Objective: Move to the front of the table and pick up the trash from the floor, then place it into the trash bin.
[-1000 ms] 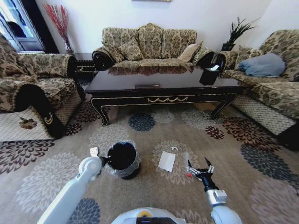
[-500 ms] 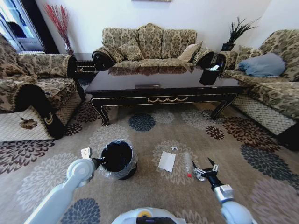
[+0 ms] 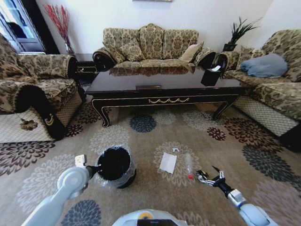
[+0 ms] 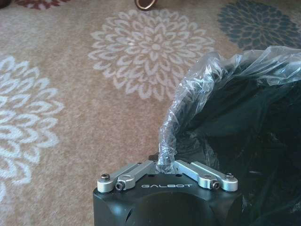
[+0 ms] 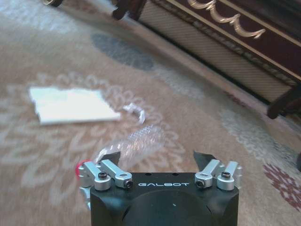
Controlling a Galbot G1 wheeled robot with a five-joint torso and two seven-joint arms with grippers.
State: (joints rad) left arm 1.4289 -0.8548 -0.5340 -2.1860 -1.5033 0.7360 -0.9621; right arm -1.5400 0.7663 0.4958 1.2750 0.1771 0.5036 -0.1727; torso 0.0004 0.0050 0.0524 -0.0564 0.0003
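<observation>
Low in the head view, right of centre, the right end effector (image 3: 212,177) hovers just above the floor (image 3: 155,141) with its fingers spread wide, beside the red tip of the bottle (image 3: 189,166). Through the right wrist view the bottle (image 5: 136,141) lies ahead of the open fingers and towards their left, not squarely between them, so the step in hand looks like lining up for the grasp. To do it well, I would centre the fingers across the bottle's body and come down until they nearly touch the carpet; clear plastic is light and may roll or squirt out. The paper (image 3: 168,162) lies just left of the bottle. At lower left, the left end effector (image 4: 165,170) is closed on the liner of the bin (image 3: 114,165), holding it. The table (image 3: 164,84) stands well beyond, mid-frame.
</observation>
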